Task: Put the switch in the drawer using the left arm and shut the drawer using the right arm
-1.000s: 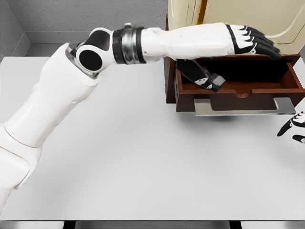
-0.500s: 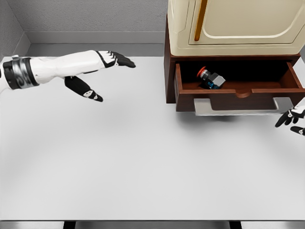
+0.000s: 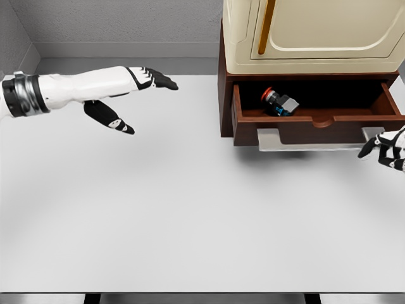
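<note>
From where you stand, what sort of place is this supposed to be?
Probably a simulated test workbench rather than a real room: a plain white table, bare grey walls, and a cream cabinet whose open wooden drawer holds a red-button switch.

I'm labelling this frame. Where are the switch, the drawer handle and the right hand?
switch [image 3: 279, 102]: head view, on its grey body, inside the open drawer.
drawer handle [image 3: 316, 140]: head view, middle of the metal bar.
right hand [image 3: 387, 147]: head view, on the back of the hand, by the handle's right end.
</note>
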{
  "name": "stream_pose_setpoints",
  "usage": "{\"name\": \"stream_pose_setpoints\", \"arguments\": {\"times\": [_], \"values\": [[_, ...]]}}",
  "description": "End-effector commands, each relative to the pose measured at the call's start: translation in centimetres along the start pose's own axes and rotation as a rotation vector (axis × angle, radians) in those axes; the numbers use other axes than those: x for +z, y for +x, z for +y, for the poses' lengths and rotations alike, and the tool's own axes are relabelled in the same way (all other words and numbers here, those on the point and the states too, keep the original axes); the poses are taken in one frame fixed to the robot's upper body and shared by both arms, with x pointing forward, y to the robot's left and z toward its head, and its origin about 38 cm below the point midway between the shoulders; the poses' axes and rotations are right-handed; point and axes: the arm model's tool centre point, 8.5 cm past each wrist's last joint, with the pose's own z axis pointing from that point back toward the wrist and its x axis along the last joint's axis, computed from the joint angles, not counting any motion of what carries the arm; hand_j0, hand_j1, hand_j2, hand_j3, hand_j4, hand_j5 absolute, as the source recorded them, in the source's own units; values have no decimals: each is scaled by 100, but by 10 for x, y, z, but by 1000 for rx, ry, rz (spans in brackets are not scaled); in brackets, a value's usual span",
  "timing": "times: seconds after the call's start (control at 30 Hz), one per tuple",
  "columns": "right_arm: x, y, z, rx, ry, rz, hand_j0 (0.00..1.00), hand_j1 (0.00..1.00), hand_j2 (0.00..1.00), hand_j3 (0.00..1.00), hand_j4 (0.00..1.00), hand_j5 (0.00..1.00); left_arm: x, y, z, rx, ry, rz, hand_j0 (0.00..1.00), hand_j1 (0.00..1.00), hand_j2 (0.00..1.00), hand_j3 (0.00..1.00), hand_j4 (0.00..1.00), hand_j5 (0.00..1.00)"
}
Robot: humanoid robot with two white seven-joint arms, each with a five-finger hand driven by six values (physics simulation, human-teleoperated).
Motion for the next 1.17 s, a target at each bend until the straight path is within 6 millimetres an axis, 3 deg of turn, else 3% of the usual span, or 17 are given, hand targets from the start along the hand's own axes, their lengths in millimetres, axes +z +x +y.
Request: {"name": "stream_pose_setpoints", "arguments": {"times": [0.0,0.47,0.63,0.73,0.77,0.83,0.87,1.13], "values": [[-4,0,13,4,37,-18,56,56,56,56,56,56,0,0,0,6,4,0,100,100,100,100,100,100],[-13,-4,28,-29,18,-20,60,60,60,60,60,60,2,-4,2,9,8,13,100,100,100,100,100,100],[-14,-8,15,-13,-12,-16,60,60,60,60,60,60,3,-4,2,9,6,14,100,100,100,100,100,100],[-27,-5,20,-16,15,-46,60,60,60,60,60,60,2,-4,-1,16,5,11,100,100,100,100,100,100],[-31,-2,22,-11,26,-57,65,65,65,65,65,65,2,-5,0,15,7,12,100,100,100,100,100,100],[-38,10,22,6,40,-94,94,94,94,94,94,94,9,-19,-5,44,9,55,100,100,100,100,100,100],[-41,14,25,8,52,-110,100,100,100,100,100,100,11,-24,-7,56,10,69,100,100,100,100,100,100],[-46,21,32,7,79,-135,100,100,100,100,100,100,14,-28,-11,65,3,85,100,100,100,100,100,100]]}}
